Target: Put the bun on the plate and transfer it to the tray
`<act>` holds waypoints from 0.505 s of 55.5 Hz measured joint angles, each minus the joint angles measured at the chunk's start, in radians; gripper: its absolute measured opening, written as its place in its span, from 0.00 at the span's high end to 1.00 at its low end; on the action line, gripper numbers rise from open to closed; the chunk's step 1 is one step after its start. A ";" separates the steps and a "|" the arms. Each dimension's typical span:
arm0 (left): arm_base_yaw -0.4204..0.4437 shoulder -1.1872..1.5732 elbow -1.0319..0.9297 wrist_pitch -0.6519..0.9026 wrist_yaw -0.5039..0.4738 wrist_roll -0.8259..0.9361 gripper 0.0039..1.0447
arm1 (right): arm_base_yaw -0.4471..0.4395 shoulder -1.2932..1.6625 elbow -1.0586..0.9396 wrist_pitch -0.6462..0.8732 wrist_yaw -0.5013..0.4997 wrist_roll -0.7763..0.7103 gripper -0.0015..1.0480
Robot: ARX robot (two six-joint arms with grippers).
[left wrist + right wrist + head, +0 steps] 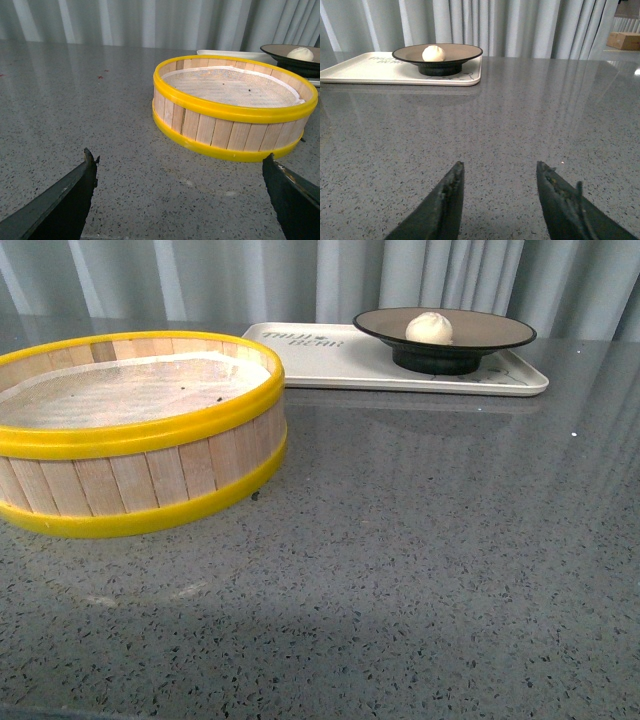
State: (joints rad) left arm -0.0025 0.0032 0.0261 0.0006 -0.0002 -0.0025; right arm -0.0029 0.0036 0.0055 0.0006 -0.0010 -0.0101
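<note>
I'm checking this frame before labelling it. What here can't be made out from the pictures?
- Lettering on the tray: too small and oblique in the front view, and partly hidden by the plate in the right wrist view.
- Steamer basket: its left side is cut off by the front view's edge.
- Bun: pleats too small to see.
- Left pincer and right pincer: only fingertips show.

Staged test bench: speckled grey countertop (420, 570), grey curtain backdrop (300, 280)
</note>
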 joint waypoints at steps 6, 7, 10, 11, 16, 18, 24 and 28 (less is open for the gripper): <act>0.000 0.000 0.000 0.000 0.000 0.000 0.06 | 0.000 0.000 0.000 0.000 0.000 0.000 0.36; 0.000 0.000 0.000 0.000 0.000 0.000 0.06 | 0.000 0.000 0.000 0.000 0.000 0.000 0.33; 0.000 0.000 0.000 0.000 0.000 0.000 0.06 | 0.000 0.000 0.000 0.000 0.000 0.000 0.25; 0.000 0.000 0.000 0.000 0.000 0.000 0.06 | 0.000 0.000 0.000 0.000 0.000 0.000 0.21; 0.000 0.000 0.000 0.000 0.000 0.000 0.06 | 0.000 0.000 0.000 0.000 0.000 0.003 0.06; 0.000 0.000 0.000 0.000 0.000 0.000 0.06 | 0.000 0.000 0.000 0.000 0.000 0.003 0.08; 0.000 0.000 0.000 0.000 0.000 0.000 0.06 | 0.000 0.000 0.000 0.000 0.000 0.003 0.08; 0.000 0.000 0.000 0.000 0.000 0.000 0.06 | 0.000 0.000 0.000 0.000 0.000 0.003 0.08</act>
State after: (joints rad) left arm -0.0025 0.0032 0.0261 0.0006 -0.0002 -0.0025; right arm -0.0029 0.0036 0.0055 0.0006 -0.0010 -0.0071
